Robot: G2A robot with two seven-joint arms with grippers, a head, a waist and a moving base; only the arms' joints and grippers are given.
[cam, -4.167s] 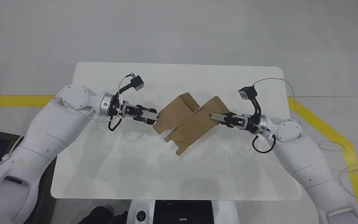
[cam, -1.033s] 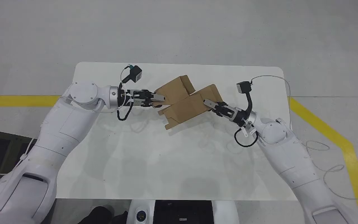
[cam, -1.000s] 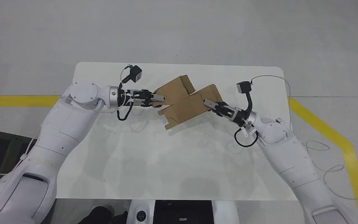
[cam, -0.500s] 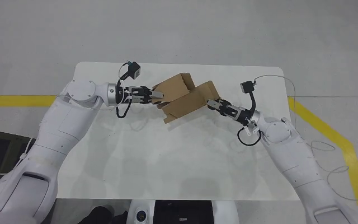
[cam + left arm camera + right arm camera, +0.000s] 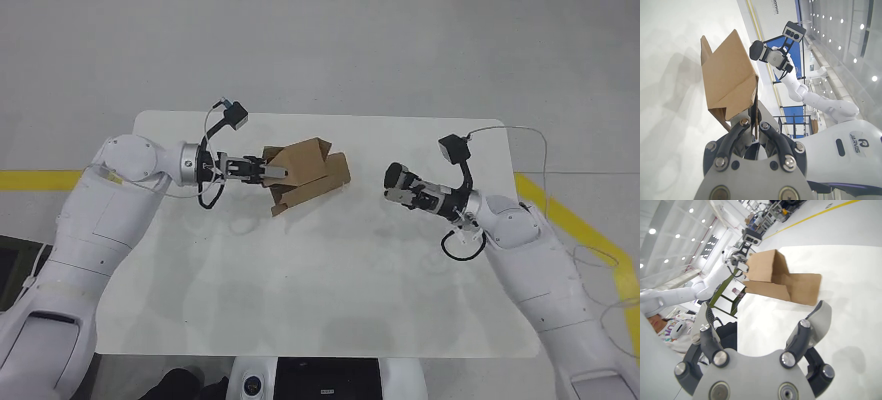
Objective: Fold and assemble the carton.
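Note:
A brown cardboard carton [image 5: 305,172], partly folded with loose flaps, hangs well above the white table [image 5: 320,290] near its far middle. My left gripper [image 5: 268,173] is shut on the carton's left edge; in the left wrist view the cardboard [image 5: 728,79] runs up from between the gripper's [image 5: 753,113] fingers. My right gripper [image 5: 392,182] hovers to the right of the carton, apart from it, open with nothing between its fingers. In the right wrist view the carton [image 5: 780,279] lies beyond the open right gripper [image 5: 762,311], and the left gripper [image 5: 743,266] grips its far side.
The table edge [image 5: 500,125] lies near the right arm. A yellow floor line [image 5: 40,180] runs past both table ends. A person [image 5: 668,328] is on the near side of the table, at the lower left in the right wrist view.
My right gripper has let go of the carton, opened and drawn back to the right. The left gripper has pulled the carton leftward, still shut on it.

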